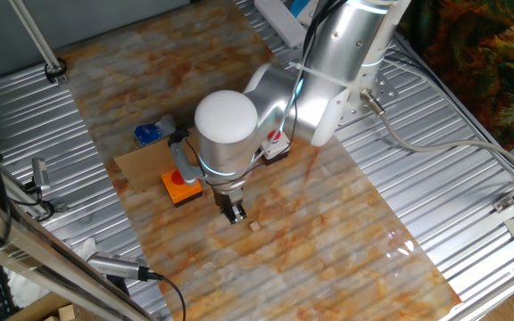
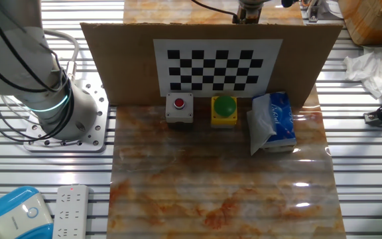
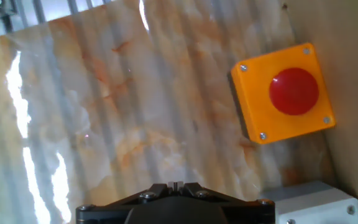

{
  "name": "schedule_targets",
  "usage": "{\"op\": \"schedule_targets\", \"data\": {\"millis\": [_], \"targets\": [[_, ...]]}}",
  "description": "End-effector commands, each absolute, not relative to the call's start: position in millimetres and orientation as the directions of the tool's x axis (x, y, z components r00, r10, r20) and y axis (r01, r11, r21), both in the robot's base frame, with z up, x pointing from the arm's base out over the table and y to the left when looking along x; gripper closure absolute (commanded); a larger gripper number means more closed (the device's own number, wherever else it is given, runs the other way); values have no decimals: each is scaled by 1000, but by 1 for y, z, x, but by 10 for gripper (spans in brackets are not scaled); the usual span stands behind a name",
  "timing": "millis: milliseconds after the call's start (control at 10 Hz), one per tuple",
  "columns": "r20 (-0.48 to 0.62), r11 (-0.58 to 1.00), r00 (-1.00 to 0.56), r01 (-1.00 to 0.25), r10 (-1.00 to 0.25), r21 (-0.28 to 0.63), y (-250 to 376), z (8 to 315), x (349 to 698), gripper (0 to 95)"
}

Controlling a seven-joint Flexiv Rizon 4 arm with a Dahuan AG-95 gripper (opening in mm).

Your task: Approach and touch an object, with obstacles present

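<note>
Hovering above the marbled mat, the gripper (image 1: 235, 212) is sitting just beside the orange button box (image 3: 284, 93); finger state: closed. The cardboard strip (image 2: 121, 66) is standing upright right behind the box. Descend slowly, staying clear of the cardboard edge.

Cardboard strip (image 2: 211, 60) doesn't hide the hand (image 1: 236, 212); its fingertips seen
</note>
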State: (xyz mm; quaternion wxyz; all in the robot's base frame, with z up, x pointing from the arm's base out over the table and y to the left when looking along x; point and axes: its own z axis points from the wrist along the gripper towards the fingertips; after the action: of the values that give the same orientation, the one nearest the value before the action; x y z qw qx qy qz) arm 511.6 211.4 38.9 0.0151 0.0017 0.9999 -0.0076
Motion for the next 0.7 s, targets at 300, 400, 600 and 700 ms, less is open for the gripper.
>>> {"op": "schedule_targets", "data": {"millis": [300, 400, 600, 700], "targets": [[-10, 1000, -1000, 28, 28, -13, 212, 39, 512, 950], [-4, 1000, -1000, 17, 17, -11, 212, 39, 512, 950], [1, 1000, -1000, -8, -8, -9, 212, 39, 512, 950], [19, 1000, -1000, -16, -16, 1, 212, 39, 512, 950]]}}
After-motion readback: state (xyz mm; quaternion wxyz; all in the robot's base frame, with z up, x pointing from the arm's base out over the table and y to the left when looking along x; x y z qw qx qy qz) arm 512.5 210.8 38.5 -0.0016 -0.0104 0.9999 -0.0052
